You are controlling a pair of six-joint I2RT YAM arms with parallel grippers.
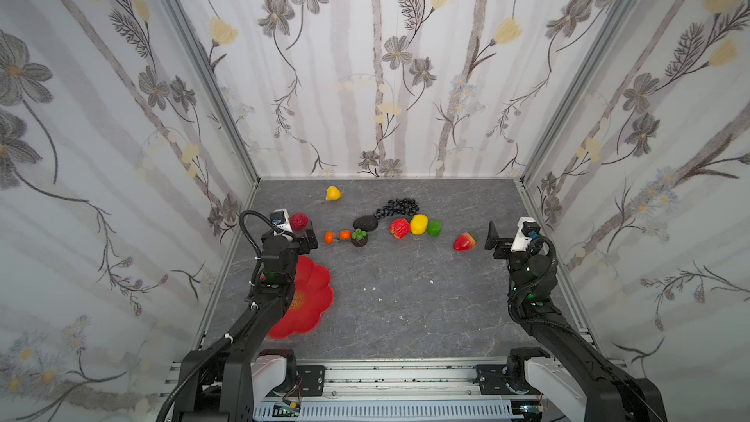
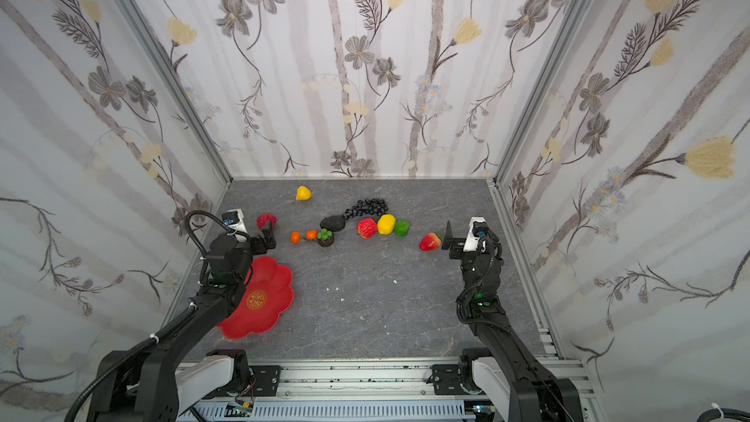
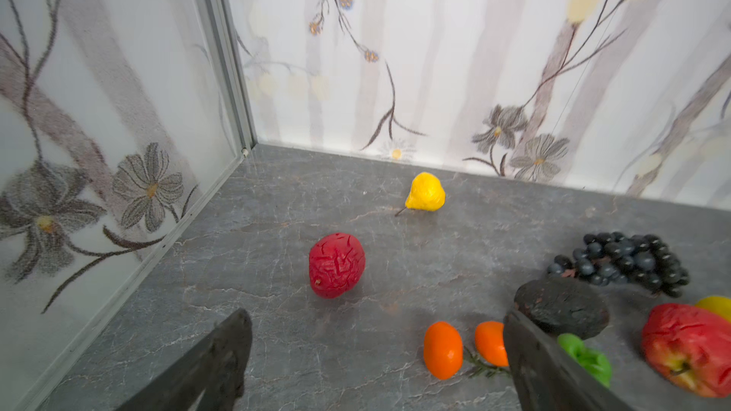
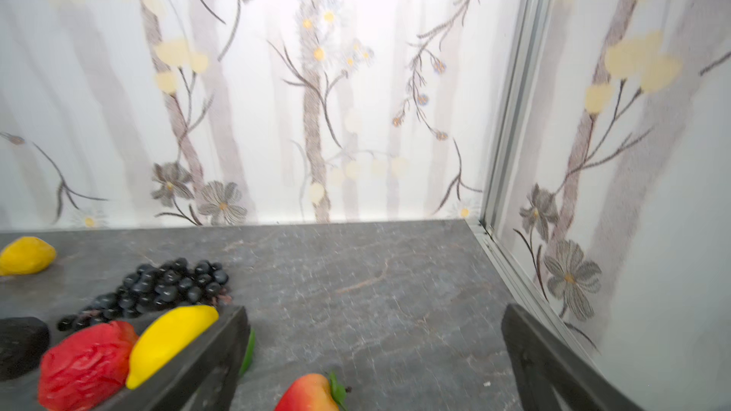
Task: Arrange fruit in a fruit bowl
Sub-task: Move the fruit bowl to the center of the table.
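Nearest, a metal rail point(image 1: 385, 375) carries both arm bases. Just beyond it, near left, the red bowl point(image 1: 318, 298) lies flat, mouth up, on the grey table point(image 1: 426, 318). The left arm point(image 1: 259, 318) crosses above the bowl and hides its left part. A few white crumbs point(image 1: 380, 299) dot the middle of the table.

All the fruit sits on the table farther off, apart from the bowl. There is one pear point(image 1: 332, 193), one dark red fruit point(image 1: 298, 221), two oranges point(image 1: 345, 234) and one green cluster on a dark base point(image 1: 359, 237). There is also one avocado point(image 1: 365, 222), one grape bunch point(image 1: 399, 207), one red apple point(image 1: 399, 228), one lemon point(image 1: 419, 224), one green fruit point(image 1: 434, 228) and one red-yellow apple point(image 1: 464, 241).

The grape bunch runs from far right to near left, its thin end at the avocado. The lemon's long axis runs roughly near to far. The pear's stem points near left.

The left gripper point(image 3: 375, 316) hangs spread wide and empty just near of the dark red fruit. The right gripper point(image 4: 375, 310), equally wide and empty, hangs just right of the red-yellow apple. In the right wrist view one of its fingers covers part of the lemon and most of the green fruit.
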